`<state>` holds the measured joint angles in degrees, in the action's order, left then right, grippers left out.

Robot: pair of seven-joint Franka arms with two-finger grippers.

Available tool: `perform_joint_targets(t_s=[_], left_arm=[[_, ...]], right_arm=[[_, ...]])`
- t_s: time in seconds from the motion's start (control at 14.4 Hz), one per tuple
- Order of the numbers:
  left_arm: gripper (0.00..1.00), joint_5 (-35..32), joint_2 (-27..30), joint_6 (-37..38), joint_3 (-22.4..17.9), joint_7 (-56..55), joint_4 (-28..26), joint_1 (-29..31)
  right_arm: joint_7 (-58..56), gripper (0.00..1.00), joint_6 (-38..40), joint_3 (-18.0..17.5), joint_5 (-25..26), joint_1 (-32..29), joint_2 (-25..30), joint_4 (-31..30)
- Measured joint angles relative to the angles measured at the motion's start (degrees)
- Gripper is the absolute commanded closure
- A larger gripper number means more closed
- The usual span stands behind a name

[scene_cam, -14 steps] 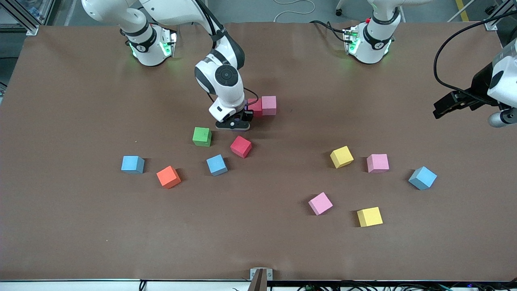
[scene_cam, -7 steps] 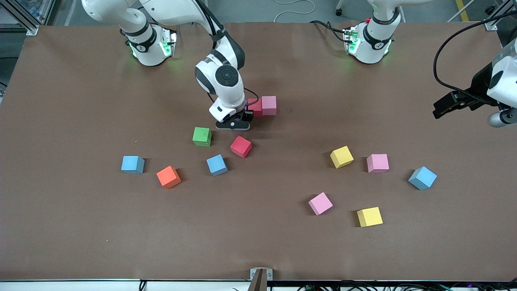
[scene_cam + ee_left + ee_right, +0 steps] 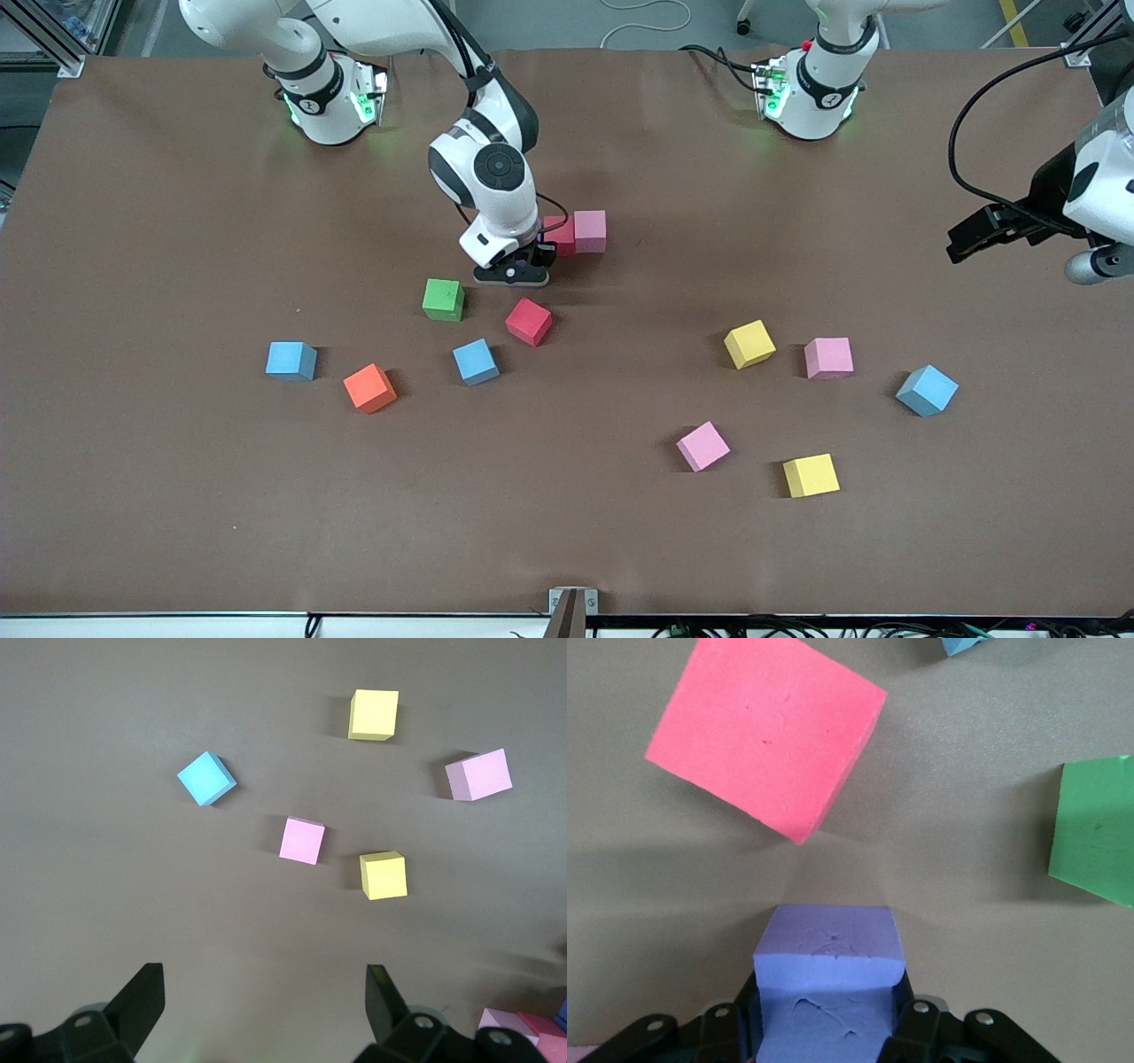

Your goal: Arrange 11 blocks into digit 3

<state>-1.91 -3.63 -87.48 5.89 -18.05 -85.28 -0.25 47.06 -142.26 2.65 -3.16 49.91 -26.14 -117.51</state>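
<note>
Brown table (image 3: 177, 496); right claw (image 3: 512, 271) pinches a purple block (image 3: 828, 979) low beside the red–pink pair (image 3: 576, 232): seat it flush against them before releasing. Left claw (image 3: 266, 1010) waits wide open, empty, over scattered blocks (image 3: 301, 840)

left gripper (image 3: 961, 241) has stayed in place
</note>
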Motion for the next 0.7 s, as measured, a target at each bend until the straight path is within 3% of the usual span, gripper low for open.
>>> perform_joint_targets(t_s=[0.7], left_arm=[[0.0,0.0,-0.1,0.0,0.1,0.0,0.1,-0.7]], right_arm=[[0.0,0.99,1.4,0.0,0.0,0.5,-0.5,1.1]])
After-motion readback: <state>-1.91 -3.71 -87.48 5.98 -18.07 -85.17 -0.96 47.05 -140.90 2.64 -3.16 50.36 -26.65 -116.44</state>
